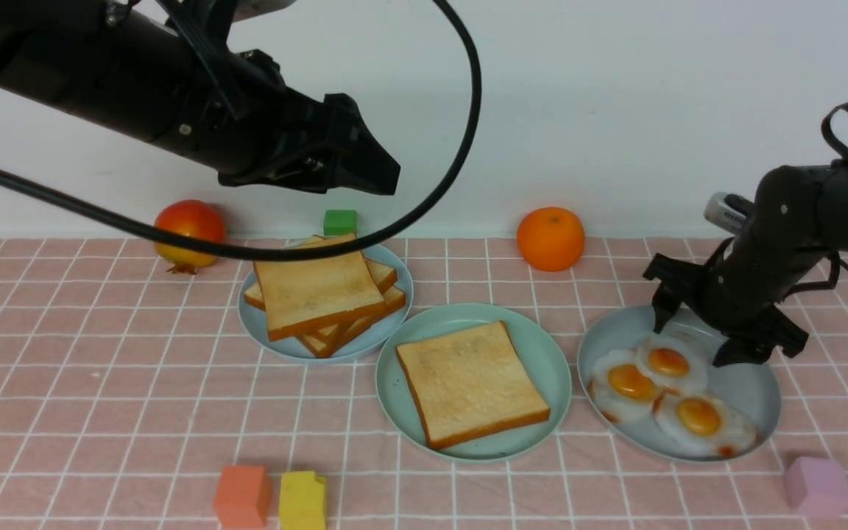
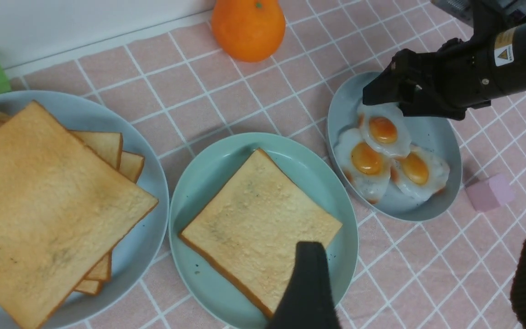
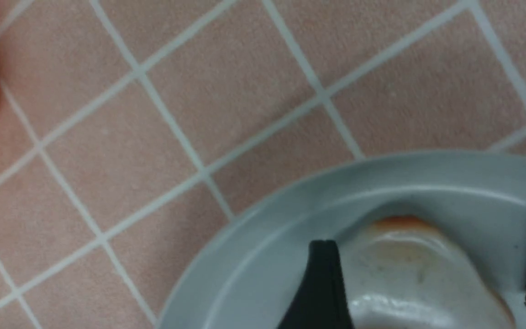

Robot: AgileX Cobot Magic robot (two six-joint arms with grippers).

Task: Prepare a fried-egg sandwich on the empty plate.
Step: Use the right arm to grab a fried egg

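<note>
A pink checked cloth covers the whole surface (image 1: 100, 383). The left arm (image 1: 137, 81) hangs high above its far left part, and the right arm (image 1: 799, 228) reaches down low at the right.

Three plates sit in a row. The oval blue-grey plate (image 1: 755, 397) on the right carries three fried eggs. The mint-green plate (image 1: 534, 346) sits in the middle, nearest of the three, with a single toast slice (image 1: 468, 383) lying flat on it and no egg. The smaller round plate (image 1: 255, 324), farther back and to the left, holds a stack of toast (image 1: 317, 291).

An orange (image 1: 550, 238) and a red fruit (image 1: 190, 232) rest by the far wall with a green block (image 1: 340, 221) between them. An orange block (image 1: 242, 497) and a yellow block (image 1: 302, 500) stand side by side at the near edge, and a pink block (image 1: 818, 486) sits near right.

From the front, the left fingers (image 1: 365, 165) overlap and their gap is hidden. The left wrist camera shows them spread wide and holding nothing, in the air above the mint-green plate.

The right fingers (image 1: 755, 346) stand wide apart, low over the far side of the oval plate. Only the right wrist camera shows the white of the farthest egg (image 1: 668, 362) lying between them. Whether they touch it I cannot tell.
</note>
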